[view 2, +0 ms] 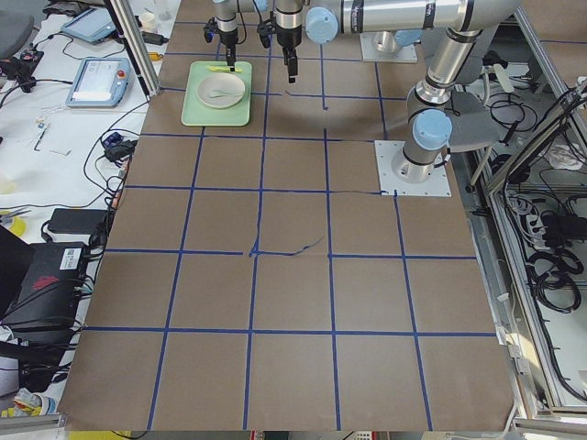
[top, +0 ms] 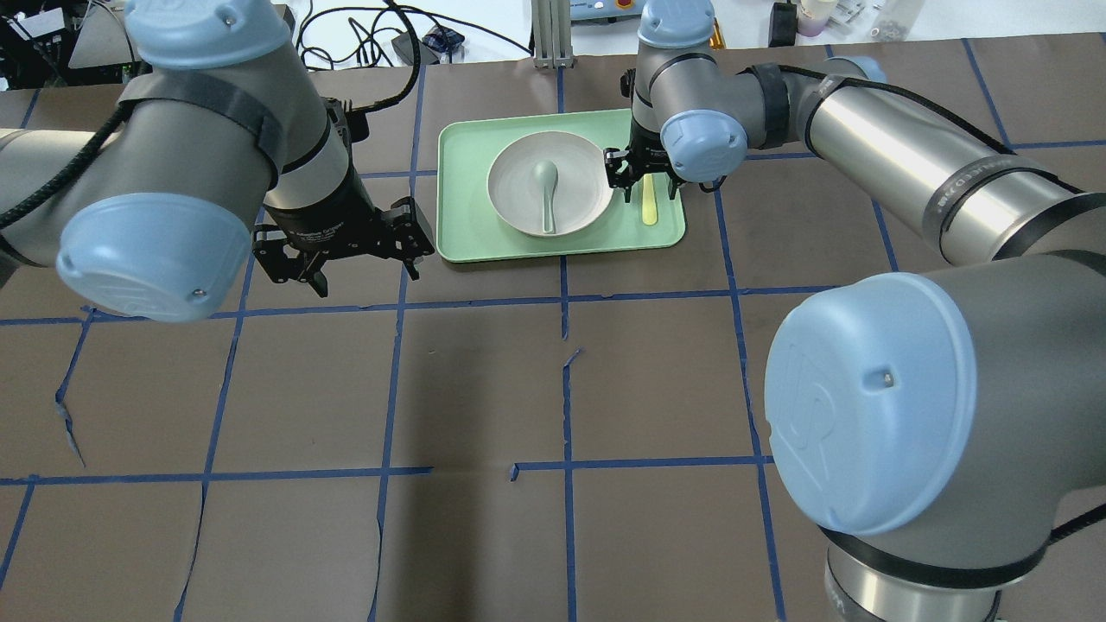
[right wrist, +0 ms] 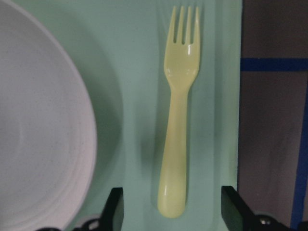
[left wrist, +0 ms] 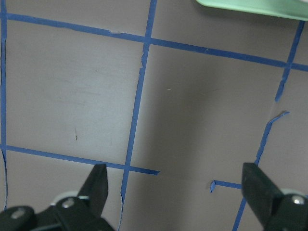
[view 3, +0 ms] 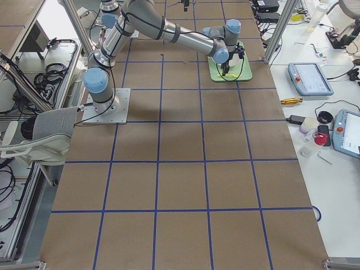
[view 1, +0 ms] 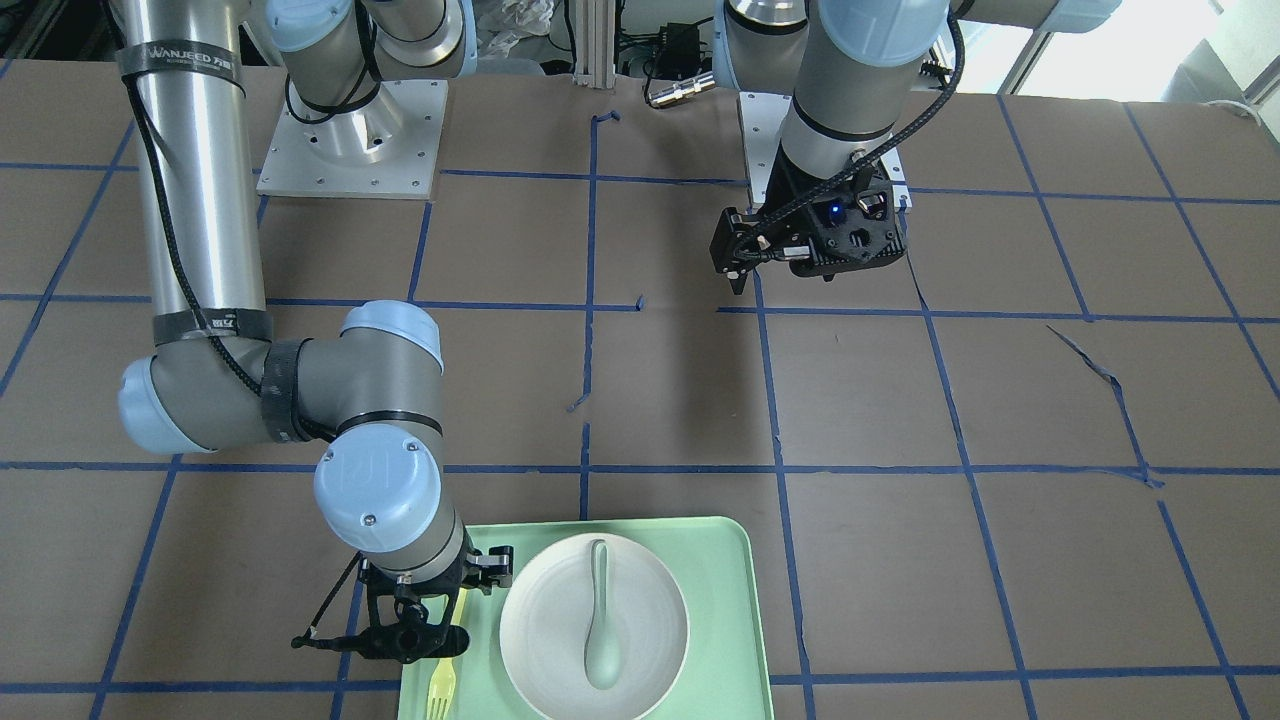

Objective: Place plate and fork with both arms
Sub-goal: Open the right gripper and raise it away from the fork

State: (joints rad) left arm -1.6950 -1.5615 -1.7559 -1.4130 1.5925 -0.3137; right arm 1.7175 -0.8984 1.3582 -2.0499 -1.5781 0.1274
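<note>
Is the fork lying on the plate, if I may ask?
No, the fork lies on the tray beside the plate, which holds a spoon.

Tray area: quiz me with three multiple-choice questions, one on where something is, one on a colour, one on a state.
1. Where does the spoon lie? A on the bare table; B in the plate; C on the floor.
2. What colour is the fork? A pale yellow; B red; C black.
3. The right end effector is: A shut on the plate; B open astride the fork's handle; C out of view.
Answers: 1 B, it rests inside the plate's rim. 2 A, the right wrist view shows it pale yellow. 3 B, its fingers stand apart either side of the handle.
</note>
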